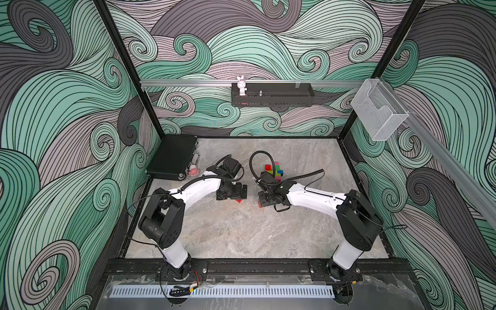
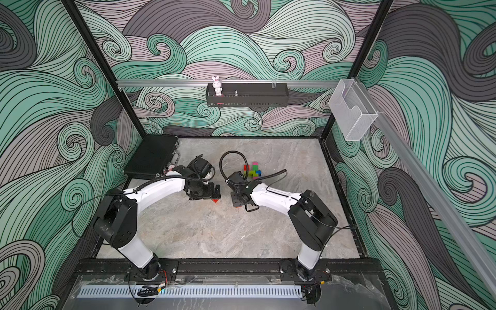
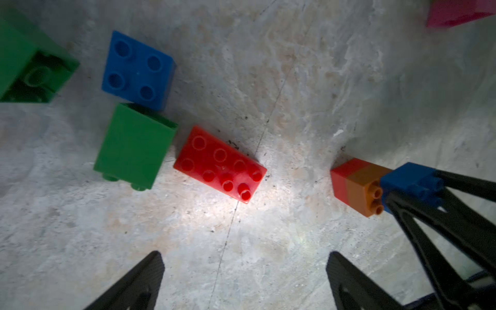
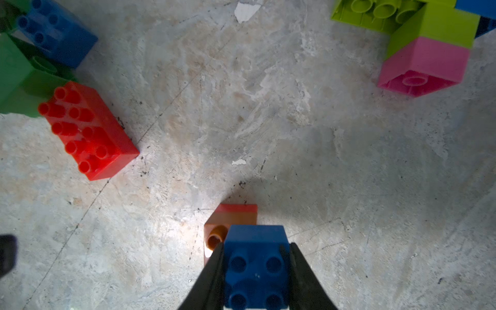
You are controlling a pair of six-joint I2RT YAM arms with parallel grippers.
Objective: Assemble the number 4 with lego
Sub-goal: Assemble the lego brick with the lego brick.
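On the counter [image 1: 241,236], right over the red eight-stud brick [image 3: 220,165], the left gripper [image 3: 244,259] is hovering. Its jaws are standing wide apart, gripping nothing and touching nothing. The brick is lying studs up just ahead of them.

The right gripper [image 4: 256,244] is working near the red eight-stud brick, on the right arm's side of it and apart from it. Its jaws are clamping the held blue brick [image 4: 256,271], a four-stud piece, on two opposite sides.
- The held blue brick is sitting on an orange brick [image 4: 214,233], which is stacked on a small red brick [image 4: 237,208].
- Blue is covering only part of the orange, and the left wrist view is showing two orange studs uncovered.
- Can't tell whether blue is pressed fully home.

Rest of the lego, placed from the red eight-stud brick:
- A green brick [image 3: 134,146] is lying on its side just beside one short end.
- A loose blue brick [image 3: 138,71], studs up, is butting against that green one on its far side.
- A second green brick [image 3: 29,61] is lying tipped farther out, hollow underside showing.
- A joined cluster [image 1: 275,171] is sitting well apart, toward the back wall. In the right wrist view a lime brick [image 4: 434,26] is joined to a pink brick [image 4: 426,64].
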